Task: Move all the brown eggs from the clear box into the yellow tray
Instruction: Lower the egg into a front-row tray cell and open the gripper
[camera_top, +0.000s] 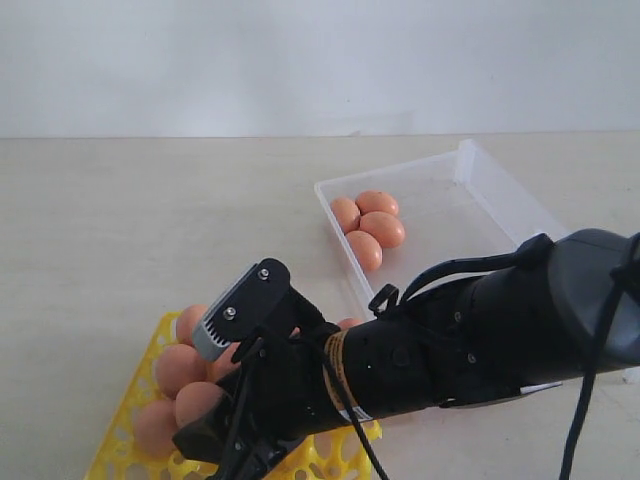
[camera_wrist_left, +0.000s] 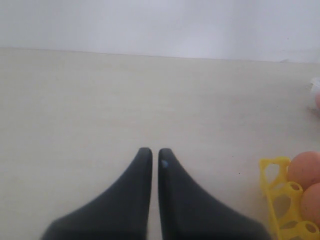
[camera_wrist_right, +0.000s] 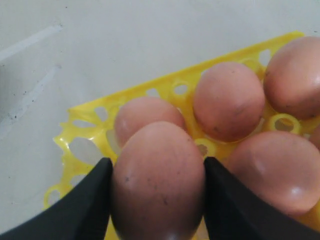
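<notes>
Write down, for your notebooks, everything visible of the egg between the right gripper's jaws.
The held egg is smooth, oval and orange-brown, with faint dark specks and a matt shell that looks whole. The right gripper clamps it, its black jaws pressing on either side. It is at the yellow tray, next to other brown eggs seated in cells; whether it rests in a cell cannot be told.

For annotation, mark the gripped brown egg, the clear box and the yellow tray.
gripped brown egg (camera_wrist_right: 157, 180), right wrist view, middle of its shell.
clear box (camera_top: 450, 215), exterior view, bare floor beside its eggs.
yellow tray (camera_wrist_right: 117, 100), right wrist view, outer rim.
</notes>
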